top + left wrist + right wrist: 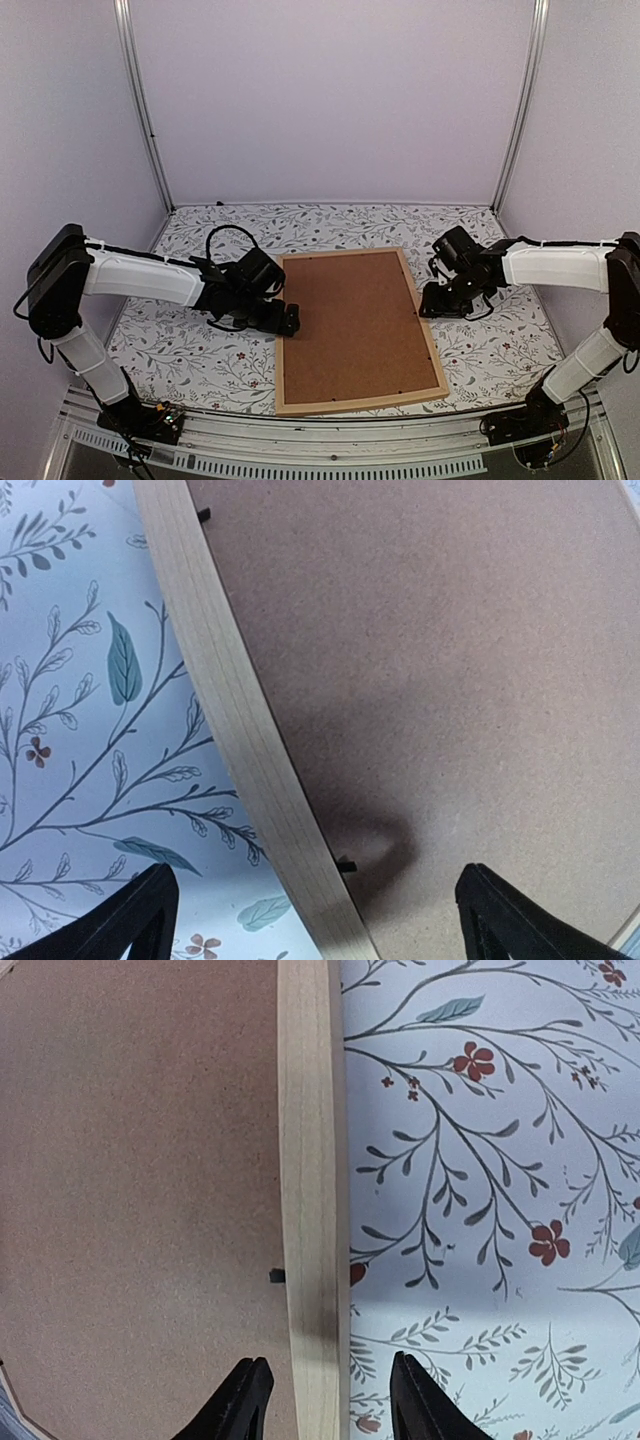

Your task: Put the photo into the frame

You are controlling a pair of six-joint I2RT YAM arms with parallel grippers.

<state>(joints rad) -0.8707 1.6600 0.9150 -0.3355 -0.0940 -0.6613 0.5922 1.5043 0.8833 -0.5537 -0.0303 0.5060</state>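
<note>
Honestly, the frame [360, 403] looks light but stiff, so I'd pinch its thin rails, which left gripper [291, 318] and right gripper [429, 304] straddle, both spread.

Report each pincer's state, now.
Left pincer: open, empty, straddling the frame edge.
Right pincer: open, astride the frame rail, not gripping.

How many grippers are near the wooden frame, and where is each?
2. The left gripper is open over the left edge of the frame. The right gripper is over its right edge. No other gripper is in view.
</note>
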